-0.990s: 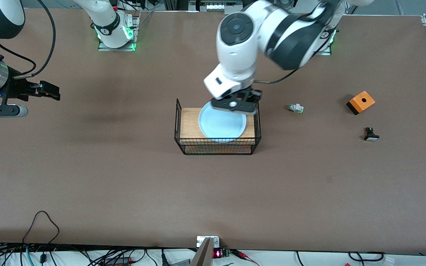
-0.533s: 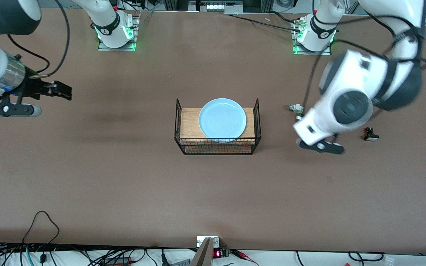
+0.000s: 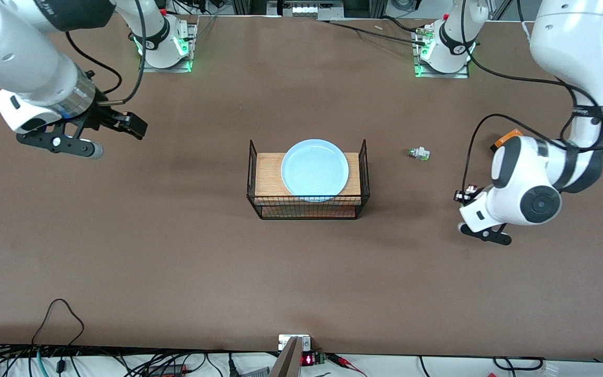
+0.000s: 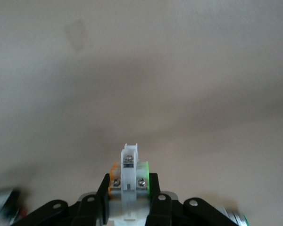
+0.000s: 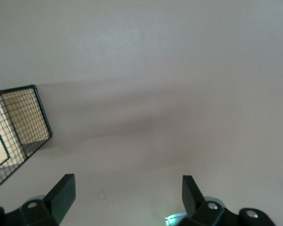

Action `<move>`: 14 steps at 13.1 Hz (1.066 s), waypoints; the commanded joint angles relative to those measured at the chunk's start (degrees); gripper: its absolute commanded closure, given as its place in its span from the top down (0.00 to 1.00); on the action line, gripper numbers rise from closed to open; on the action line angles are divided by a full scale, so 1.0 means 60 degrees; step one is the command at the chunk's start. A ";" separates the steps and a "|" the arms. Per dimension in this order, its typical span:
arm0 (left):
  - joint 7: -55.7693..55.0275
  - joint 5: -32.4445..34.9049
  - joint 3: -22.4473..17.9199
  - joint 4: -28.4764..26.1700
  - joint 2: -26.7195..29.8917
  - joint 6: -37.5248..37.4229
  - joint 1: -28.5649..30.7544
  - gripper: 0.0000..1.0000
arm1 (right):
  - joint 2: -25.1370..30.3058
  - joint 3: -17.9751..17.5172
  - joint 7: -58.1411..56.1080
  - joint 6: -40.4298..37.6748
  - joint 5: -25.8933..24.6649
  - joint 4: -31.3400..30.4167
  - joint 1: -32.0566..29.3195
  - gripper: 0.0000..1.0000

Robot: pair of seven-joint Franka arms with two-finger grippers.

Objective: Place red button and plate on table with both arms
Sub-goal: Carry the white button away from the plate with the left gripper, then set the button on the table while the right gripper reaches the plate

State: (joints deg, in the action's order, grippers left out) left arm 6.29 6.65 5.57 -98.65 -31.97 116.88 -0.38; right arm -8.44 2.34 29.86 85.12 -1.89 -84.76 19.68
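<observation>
The light-blue plate (image 3: 314,170) lies on the wood-topped wire rack (image 3: 309,207) at mid-table. My left gripper (image 3: 460,197) hangs low over the table toward the left arm's end, shut on the red button (image 3: 469,189). In the left wrist view the left gripper (image 4: 129,181) clamps the button's whitish body (image 4: 129,165) with its green and orange bits; the red cap is hidden there. My right gripper (image 3: 123,124) is open and empty over bare table toward the right arm's end. It is also open in the right wrist view (image 5: 127,188).
A similar white-green switch (image 3: 419,153) lies on the table between the rack and the left arm. An orange box (image 3: 508,137) is partly hidden by the left arm. The rack's corner (image 5: 19,127) shows in the right wrist view. Cables run along the table's front edge.
The left arm has swung from over the plate's rim to the left arm's end of the table. The right gripper has moved toward the rack.
</observation>
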 commanded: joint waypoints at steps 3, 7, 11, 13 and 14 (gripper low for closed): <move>0.0358 0.0488 0.0112 -0.1254 -0.0296 0.2272 0.0443 0.36 | -0.0264 0.0064 0.0444 -0.0095 0.0124 0.0489 0.0016 1.00; 0.0197 0.0416 0.0229 -0.0598 0.0258 0.0610 0.0357 1.00 | -0.0482 0.0064 0.1144 -0.0227 0.0095 0.0709 0.0527 1.00; 0.0226 0.0007 0.0523 0.1641 0.1005 -0.3022 0.0400 1.00 | -0.0848 0.0064 0.5296 -0.0037 0.0124 0.0957 0.1551 1.00; 0.0226 -0.0346 0.0493 0.2886 0.1197 -0.4387 0.0458 1.00 | -0.1302 0.0064 0.6868 0.0124 0.0110 0.1322 0.2181 1.00; 0.0211 -0.0361 0.0479 0.3515 0.1285 -0.4944 0.0531 1.00 | -0.1521 0.0064 0.7657 0.0212 0.0124 0.1513 0.2329 1.00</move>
State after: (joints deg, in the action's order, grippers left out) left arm 7.21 5.81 8.19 -84.35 -24.10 93.21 1.63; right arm -13.98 2.24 68.09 86.35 -1.51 -80.05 31.65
